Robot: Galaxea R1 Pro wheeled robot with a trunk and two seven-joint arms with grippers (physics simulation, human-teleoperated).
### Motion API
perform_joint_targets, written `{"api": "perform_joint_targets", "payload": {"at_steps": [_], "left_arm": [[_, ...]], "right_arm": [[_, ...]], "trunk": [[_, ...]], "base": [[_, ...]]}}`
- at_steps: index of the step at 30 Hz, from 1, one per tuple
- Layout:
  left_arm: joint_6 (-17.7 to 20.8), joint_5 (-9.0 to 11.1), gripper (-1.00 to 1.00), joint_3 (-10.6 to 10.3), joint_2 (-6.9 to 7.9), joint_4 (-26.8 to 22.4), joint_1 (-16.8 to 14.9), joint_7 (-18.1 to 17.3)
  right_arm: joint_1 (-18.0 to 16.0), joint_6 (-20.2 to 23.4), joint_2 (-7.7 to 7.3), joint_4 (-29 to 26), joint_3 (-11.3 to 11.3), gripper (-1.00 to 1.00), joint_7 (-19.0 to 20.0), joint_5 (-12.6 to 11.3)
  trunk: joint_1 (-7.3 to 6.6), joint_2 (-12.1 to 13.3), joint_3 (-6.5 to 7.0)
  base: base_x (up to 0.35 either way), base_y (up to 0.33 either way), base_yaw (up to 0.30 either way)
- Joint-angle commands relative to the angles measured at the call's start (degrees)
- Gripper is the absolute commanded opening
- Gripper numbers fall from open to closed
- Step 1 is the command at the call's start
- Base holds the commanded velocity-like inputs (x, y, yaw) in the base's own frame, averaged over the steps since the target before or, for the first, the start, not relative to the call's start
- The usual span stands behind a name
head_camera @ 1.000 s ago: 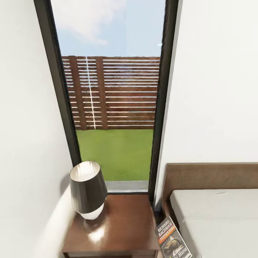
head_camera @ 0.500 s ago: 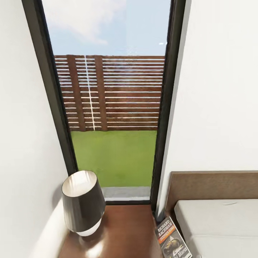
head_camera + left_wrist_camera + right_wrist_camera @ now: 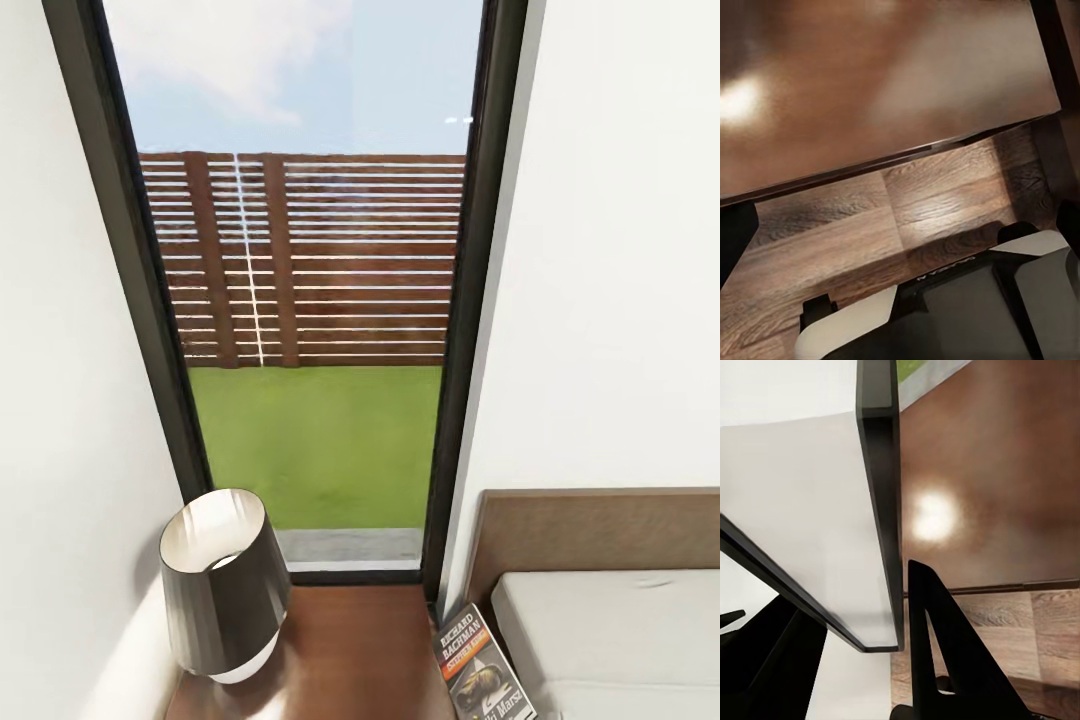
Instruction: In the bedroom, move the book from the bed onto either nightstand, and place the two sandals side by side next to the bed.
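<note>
The book, a dark paperback with "RICHARD BACHMAN" lettering, hangs tilted over the gap between the nightstand and the bed. In the right wrist view the book runs edge-on between the black fingers, and my right gripper is shut on it beside the glossy nightstand top. My left gripper is open, its fingers spread wide above the nightstand top and the plank floor. The sandals are out of view.
A dark-shaded lamp stands on the nightstand's left part, close to the white wall. A tall dark-framed window rises behind it. The brown headboard sits against the right wall. The robot's base is over the floor.
The head camera has moved nearer: window, lamp and headboard have slid down and outward in the picture. The book keeps the same spot in the view.
</note>
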Motion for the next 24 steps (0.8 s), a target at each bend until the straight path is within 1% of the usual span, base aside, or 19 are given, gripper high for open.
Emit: {"api": "perform_joint_targets", "payload": {"at_steps": [1, 14, 16, 17, 18, 20, 21, 23, 24], "left_arm": [[-0.2, 0.4, 1.00, -0.5, 0.01, 0.0, -0.1, -0.2], [-0.4, 0.6, 1.00, -0.3, 0.08, 0.0, -0.1, -0.4], [-0.4, 0.7, 1.00, -0.1, 0.11, -0.7, -0.1, -4.4], [-0.4, 0.8, 1.00, 0.2, 0.23, -2.2, -0.1, -10.9], [2.7, 6.3, 1.00, 2.5, 1.76, -7.1, -0.3, -30.3], [5.6, 8.5, 1.00, 2.9, 2.03, -9.9, -0.6, -32.7], [7.2, 9.1, 1.00, 3.0, 2.09, -11.9, -0.8, -33.4], [11.1, 9.9, 1.00, 3.1, 2.20, -17.5, -0.9, -34.1], [12.2, 10.0, 1.00, 3.1, 2.22, -19.1, -0.9, -34.2]], "right_arm": [[-0.1, 0.4, -0.03, 0.0, 0.4, -1.00, 0.1, -0.6], [-0.1, 0.4, -0.03, 0.0, 0.4, -1.00, 0.2, -0.6], [-0.1, 0.4, -0.03, 0.0, 0.4, -1.00, 0.2, -0.6], [-0.1, 0.4, -0.03, 0.0, 0.4, -1.00, 0.1, -0.6], [-0.1, 0.4, -0.03, 0.0, 0.4, -1.00, 0.1, -0.6], [-0.1, 0.4, -0.03, 0.0, 0.4, -1.00, 0.1, -0.6], [-0.1, 0.4, -0.03, 0.0, 0.4, -1.00, 0.1, -0.6], [-0.1, 0.4, -0.03, 0.0, 0.4, -1.00, 0.1, -0.6], [0.0, 0.4, -0.03, 0.0, 0.4, -1.00, 0.1, -0.6]], "trunk": [[0.03, -0.1, -0.12], [0.03, -0.1, -0.12], [0.03, -0.1, -0.12], [0.03, -0.1, -0.12], [0.03, -0.1, -0.12], [0.03, -0.1, -0.12], [0.03, -0.1, -0.12], [0.03, -0.1, -0.12], [0.03, -0.1, -0.12]], "base": [[0.003, 0.000, 0.000], [0.000, 0.000, 0.000], [0.000, 0.000, 0.000], [0.000, 0.000, 0.000], [0.000, 0.000, 0.000], [0.000, 0.000, 0.000], [0.000, 0.000, 0.000], [0.000, 0.000, 0.000], [0.000, 0.000, 0.000]]}}
